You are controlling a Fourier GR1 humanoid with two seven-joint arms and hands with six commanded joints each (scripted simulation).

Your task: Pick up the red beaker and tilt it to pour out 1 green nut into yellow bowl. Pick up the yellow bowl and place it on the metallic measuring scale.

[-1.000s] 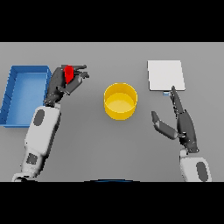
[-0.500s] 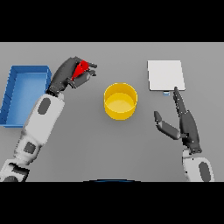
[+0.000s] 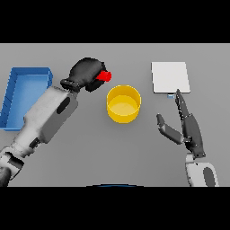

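My left hand is curled round the red beaker, which is tipped sideways with its end pointing right. Only that red end shows past the fingers. The beaker hangs just left of and above the rim of the yellow bowl, which stands at the table's centre. I cannot see a green nut in the beaker or in the bowl. The metallic measuring scale lies flat at the back right. My right hand stands open in front of the scale, fingers straight and pointing away from me, holding nothing.
A blue bin stands at the left edge of the grey table, beside my left forearm.
My left hand has carried the red beaker up and to the right, from near the blue bin to the bowl's left rim, and has tipped it over. The right hand has stayed in place.
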